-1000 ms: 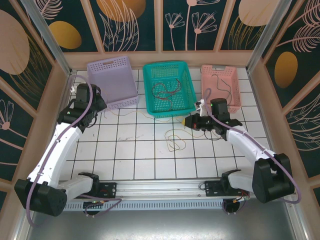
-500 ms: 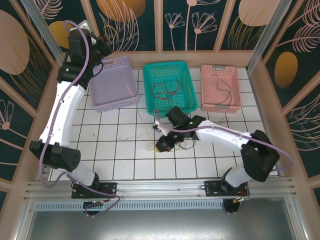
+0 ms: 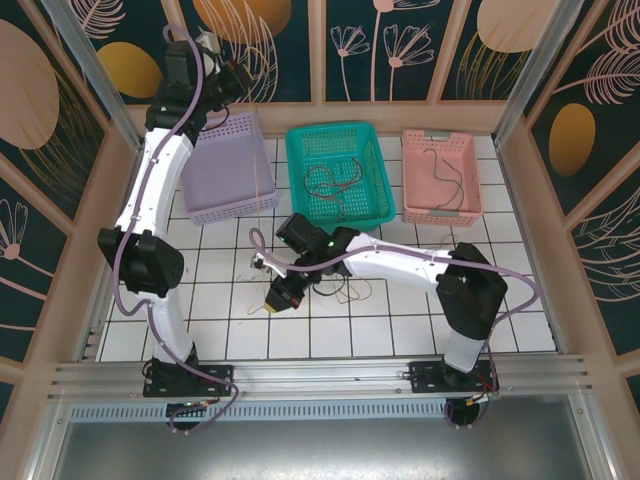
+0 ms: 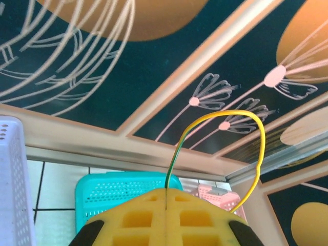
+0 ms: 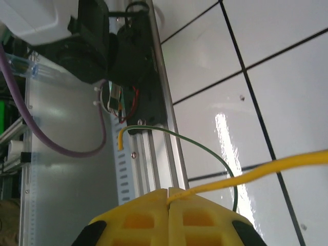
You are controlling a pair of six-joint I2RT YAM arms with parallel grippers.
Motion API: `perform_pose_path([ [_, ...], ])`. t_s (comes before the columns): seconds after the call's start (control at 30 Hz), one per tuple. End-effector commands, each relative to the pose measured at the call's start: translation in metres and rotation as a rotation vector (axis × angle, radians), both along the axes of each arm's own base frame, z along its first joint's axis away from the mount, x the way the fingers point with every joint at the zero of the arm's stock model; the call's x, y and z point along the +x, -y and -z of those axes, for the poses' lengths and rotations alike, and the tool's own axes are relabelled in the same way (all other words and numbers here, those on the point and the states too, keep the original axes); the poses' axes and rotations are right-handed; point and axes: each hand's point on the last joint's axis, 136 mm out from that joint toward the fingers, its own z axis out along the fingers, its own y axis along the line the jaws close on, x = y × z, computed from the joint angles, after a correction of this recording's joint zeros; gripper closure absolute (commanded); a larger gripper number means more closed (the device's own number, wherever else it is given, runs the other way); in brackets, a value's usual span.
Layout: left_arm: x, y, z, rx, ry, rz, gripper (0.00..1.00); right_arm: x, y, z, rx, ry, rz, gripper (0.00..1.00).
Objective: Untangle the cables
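A yellow-and-green cable [image 4: 220, 114] arcs up out of my left gripper [image 4: 166, 190], whose yellow pads are shut on it. That gripper [image 3: 236, 80] is raised high at the back wall, above the lilac basket [image 3: 225, 165]. A thin yellow strand [image 3: 262, 178] hangs down across the basket. My right gripper [image 3: 278, 299] is low over the tiles, left of centre. It [image 5: 168, 191] is shut on a yellow cable [image 5: 256, 174], and a thin green cable [image 5: 205, 148] curves beside it. Loose cable loops [image 3: 345, 290] lie on the tiles to its right.
The teal basket [image 3: 300, 170] at the back middle holds dark red and brown cables [image 3: 330, 180]. The pink basket [image 3: 412, 175] to its right holds a dark cable [image 3: 445, 170]. The rail [image 3: 320, 378] with the arm bases runs along the near edge.
The left arm has swung from low beside the lilac basket up to the back wall, cable in its grip. The right gripper has travelled left across the tiles with the yellow cable.
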Motion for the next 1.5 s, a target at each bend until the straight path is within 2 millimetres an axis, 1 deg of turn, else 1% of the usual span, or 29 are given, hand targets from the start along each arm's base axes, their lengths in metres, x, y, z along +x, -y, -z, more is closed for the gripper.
perform_pose_path([
  [0.0,0.013,-0.036,-0.065,-0.062,0.216,-0.068,1.0,0.023,-0.018,-0.018,0.045,-0.051,0.046,1.0],
  [0.07,0.018,-0.048,-0.07,-0.07,0.245,-0.09,1.0,0.054,-0.03,-0.029,0.066,-0.03,0.108,1.0],
  [0.1,0.019,-0.054,-0.073,-0.072,0.263,-0.1,1.0,0.074,-0.037,-0.033,0.069,-0.012,0.151,1.0],
  [0.17,0.022,-0.064,-0.078,-0.071,0.291,-0.128,1.0,0.116,-0.048,-0.04,0.063,0.038,0.251,1.0],
  [0.2,0.024,-0.069,-0.08,-0.066,0.303,-0.146,1.0,0.14,-0.053,-0.037,0.052,0.054,0.301,1.0],
  [0.23,0.025,-0.073,-0.08,-0.062,0.309,-0.163,1.0,0.161,-0.057,-0.04,0.055,0.074,0.35,1.0],
  [0.3,0.027,-0.082,-0.079,-0.039,0.328,-0.207,1.0,0.208,-0.063,-0.033,0.055,0.091,0.447,1.0],
  [0.33,0.028,-0.086,-0.078,-0.026,0.331,-0.225,1.0,0.227,-0.067,-0.025,0.053,0.086,0.481,1.0],
  [0.4,0.033,-0.095,-0.068,0.013,0.314,-0.272,1.0,0.267,-0.074,-0.018,0.061,0.106,0.554,1.0],
  [0.47,0.038,-0.102,-0.054,0.032,0.288,-0.307,1.0,0.299,-0.081,-0.009,0.072,0.121,0.618,1.0],
  [0.5,0.041,-0.103,-0.045,0.035,0.274,-0.314,1.0,0.314,-0.084,-0.005,0.088,0.122,0.646,1.0],
  [0.6,0.048,-0.104,-0.028,0.032,0.257,-0.321,1.0,0.347,-0.089,0.007,0.142,0.124,0.723,1.0],
  [0.7,0.054,-0.106,-0.016,0.058,0.237,-0.331,1.0,0.365,-0.092,0.02,0.174,0.148,0.778,1.0],
  [0.77,0.057,-0.11,-0.006,0.086,0.217,-0.343,1.0,0.368,-0.096,0.029,0.182,0.141,0.79,1.0],
  [0.83,0.059,-0.113,0.009,0.115,0.179,-0.361,1.0,0.366,-0.101,0.035,0.175,0.147,0.789,1.0],
  [0.9,0.06,-0.121,0.033,0.146,0.123,-0.398,1.0,0.356,-0.107,0.039,0.151,0.159,0.769,1.0],
  [0.97,0.058,-0.128,0.055,0.168,0.072,-0.433,1.0,0.345,-0.109,0.045,0.108,0.171,0.755,1.0],
  [1.07,0.055,-0.129,0.074,0.183,0.035,-0.435,1.0,0.33,-0.105,0.051,0.023,0.214,0.743,1.0],
  [1.2,0.054,-0.13,0.083,0.191,0.009,-0.436,1.0,0.308,-0.094,0.058,-0.088,0.265,0.699,1.0],
  [1.3,0.05,-0.132,0.084,0.195,-0.005,-0.445,1.0,0.284,-0.084,0.069,-0.167,0.238,0.647,1.0],
  [1.33,0.047,-0.131,0.083,0.192,-0.004,-0.443,1.0,0.273,-0.081,0.074,-0.186,0.224,0.622,1.0],
  [1.37,0.045,-0.131,0.08,0.188,0.001,-0.441,1.0,0.261,-0.079,0.074,-0.196,0.214,0.6,1.0],
  [1.43,0.039,-0.13,0.075,0.186,0.011,-0.433,1.0,0.237,-0.077,0.074,-0.195,0.202,0.546,1.0],
  [1.47,0.036,-0.129,0.071,0.189,0.016,-0.428,1.0,0.223,-0.076,0.069,-0.185,0.196,0.511,1.0],
])
